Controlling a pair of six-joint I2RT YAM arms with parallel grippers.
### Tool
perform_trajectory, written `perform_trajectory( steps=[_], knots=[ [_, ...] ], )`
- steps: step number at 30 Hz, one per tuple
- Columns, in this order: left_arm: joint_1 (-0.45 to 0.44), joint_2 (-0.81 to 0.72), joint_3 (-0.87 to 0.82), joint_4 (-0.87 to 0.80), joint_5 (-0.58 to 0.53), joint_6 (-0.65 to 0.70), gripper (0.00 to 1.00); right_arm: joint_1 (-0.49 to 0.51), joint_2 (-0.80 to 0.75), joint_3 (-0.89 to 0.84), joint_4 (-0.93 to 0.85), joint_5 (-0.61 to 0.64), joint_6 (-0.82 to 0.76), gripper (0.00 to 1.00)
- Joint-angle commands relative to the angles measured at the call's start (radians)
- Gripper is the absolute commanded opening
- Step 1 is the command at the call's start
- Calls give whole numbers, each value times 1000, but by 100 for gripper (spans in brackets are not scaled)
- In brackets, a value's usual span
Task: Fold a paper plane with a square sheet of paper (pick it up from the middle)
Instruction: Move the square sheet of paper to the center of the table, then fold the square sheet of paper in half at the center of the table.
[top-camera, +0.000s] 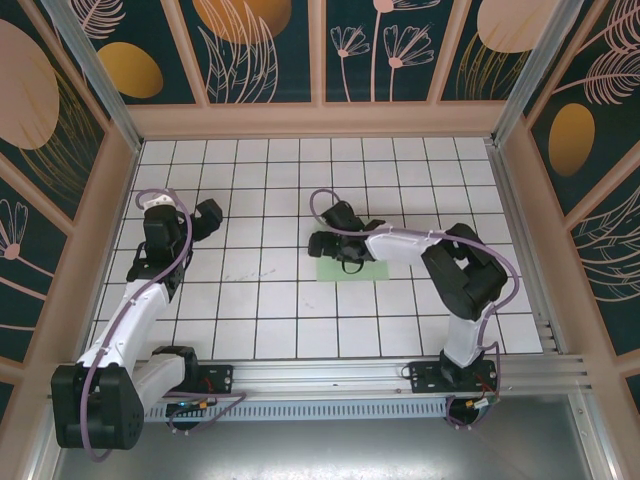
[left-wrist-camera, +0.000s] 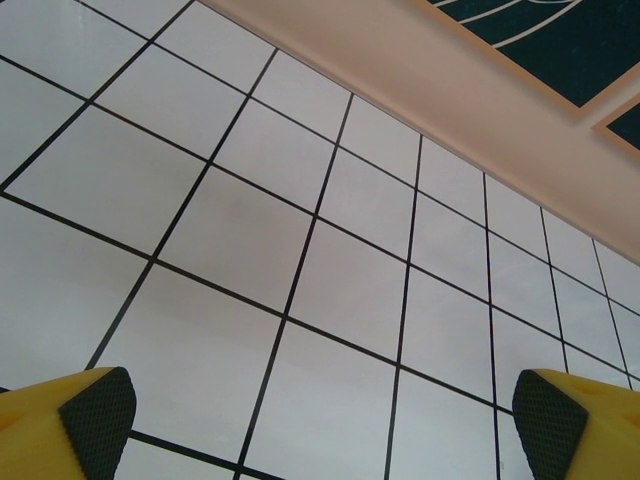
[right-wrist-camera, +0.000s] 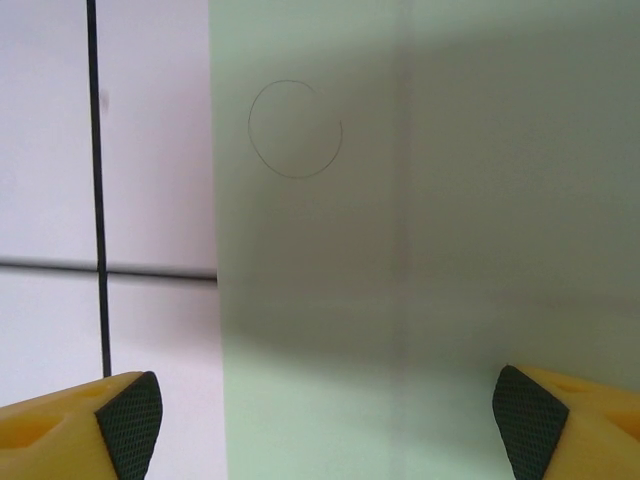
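Note:
The square sheet of paper (top-camera: 355, 272) is pale mint green and lies flat on the white grid table, partly under my right gripper (top-camera: 335, 248). In the right wrist view the sheet (right-wrist-camera: 420, 250) shows a faint vertical crease and a small pencilled circle (right-wrist-camera: 295, 130). My right gripper (right-wrist-camera: 325, 425) hovers over its left edge, jaws wide open and holding nothing. My left gripper (top-camera: 210, 215) stands open over bare tiles at the left, far from the sheet. Its yellow fingers (left-wrist-camera: 70, 425) have black pads with nothing between them. The paper plane is out of view.
Wooden walls with dark floral panels (top-camera: 320, 50) enclose the table on three sides. In the left wrist view the back wall's base (left-wrist-camera: 420, 60) is close ahead. An aluminium rail (top-camera: 330, 375) carrying the arm bases runs along the near edge.

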Motion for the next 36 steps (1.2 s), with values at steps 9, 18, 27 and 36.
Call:
perform_trajectory(
  steps=[9, 18, 27, 36],
  knots=[
    [7, 14, 11, 0, 36, -5, 99, -70, -51, 52, -290, 147, -45, 99],
    [7, 45, 20, -6, 46, -5, 99, -75, 21, 103, -296, 150, -86, 99],
    [7, 69, 27, -16, 46, -2, 99, -75, 78, 77, -294, 149, -81, 98],
    [7, 75, 31, -23, 51, -3, 99, -72, 107, 11, -273, 161, -67, 88]
  ],
)
